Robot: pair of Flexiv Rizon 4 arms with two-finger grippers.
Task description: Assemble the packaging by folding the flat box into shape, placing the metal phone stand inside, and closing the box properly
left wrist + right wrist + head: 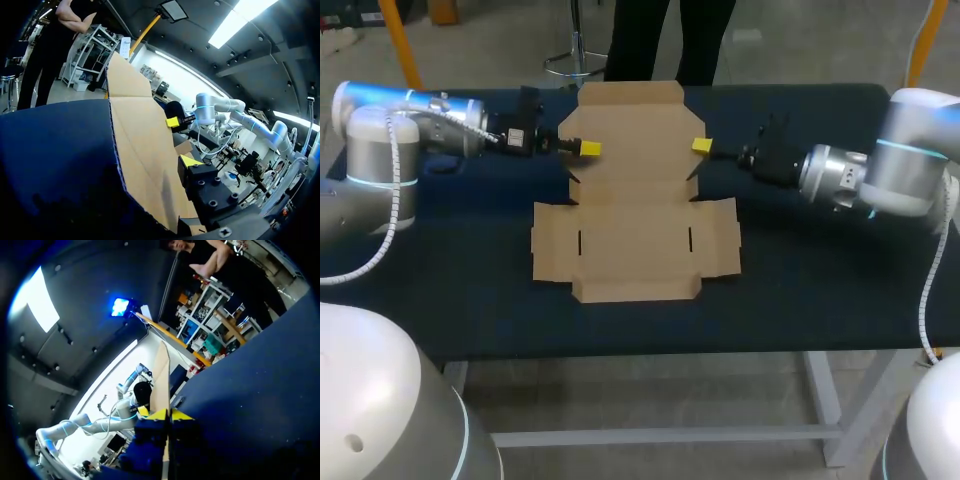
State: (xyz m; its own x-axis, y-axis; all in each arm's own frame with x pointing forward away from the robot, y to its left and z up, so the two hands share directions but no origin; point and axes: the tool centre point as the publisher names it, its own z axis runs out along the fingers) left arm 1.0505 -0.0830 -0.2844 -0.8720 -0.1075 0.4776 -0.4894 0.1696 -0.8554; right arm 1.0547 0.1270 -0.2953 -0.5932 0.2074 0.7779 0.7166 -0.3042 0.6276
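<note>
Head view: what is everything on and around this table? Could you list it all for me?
flat box: one, brown cardboard, unfolded in the middle of the table, its far part held up by the right gripper.
table: one, dark blue top, under the box and both arms.
left arm: one, silver-white, coming in over the table's far left corner.
right arm: one, silver-white, coming in from the right side.
left gripper: one, black with yellow tips, at the left edge of the box's far panel.
right gripper: one, black with yellow tips, closed on the box's right edge, which runs between its tips in the right wrist view.
</note>
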